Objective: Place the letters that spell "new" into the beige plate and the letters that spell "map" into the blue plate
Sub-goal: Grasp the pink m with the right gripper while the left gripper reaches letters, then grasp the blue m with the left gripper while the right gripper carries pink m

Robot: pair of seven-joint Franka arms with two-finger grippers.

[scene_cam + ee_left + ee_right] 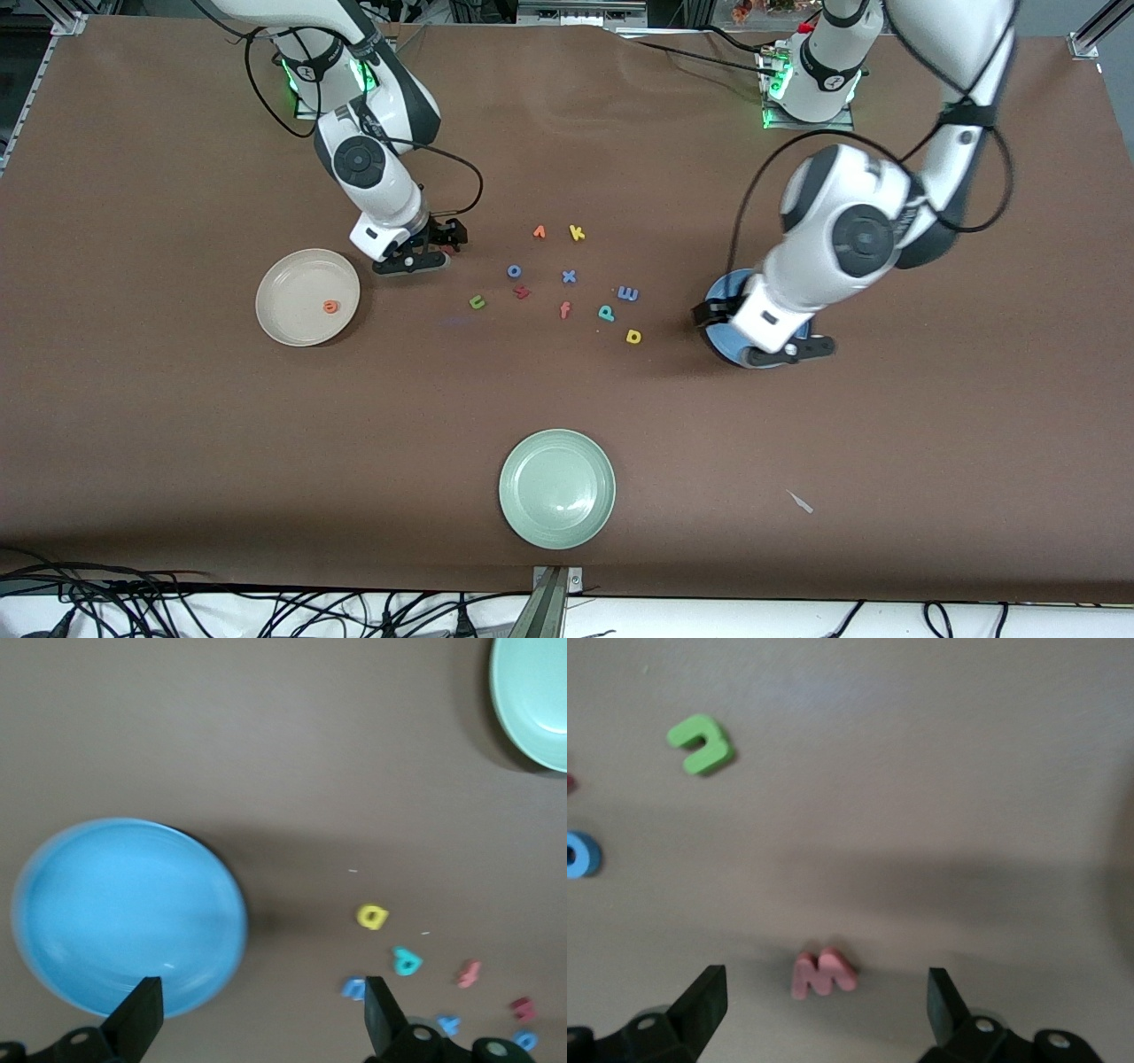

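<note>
The beige plate [307, 297] lies toward the right arm's end of the table, with the orange e [330, 307] in it. My right gripper [443, 245] hangs open low over the pinkish-red w [822, 973], whose place is between the fingers' lines. The green n [477, 302] [701, 743] lies nearby on the cloth. My left gripper [710, 312] is open beside the blue plate [722, 291] [128, 912], which holds nothing I can see. The light-blue m [628, 293] [354, 989], teal p [606, 312] [406, 960] and yellow a [633, 336] [372, 917] lie between the plates.
Loose letters lie mid-table: yellow k [577, 233], an orange-red one [539, 232], blue o [514, 271], blue x [569, 276], a dark red one [522, 291], orange-red f [564, 309]. A pale green plate [556, 487] sits near the front edge.
</note>
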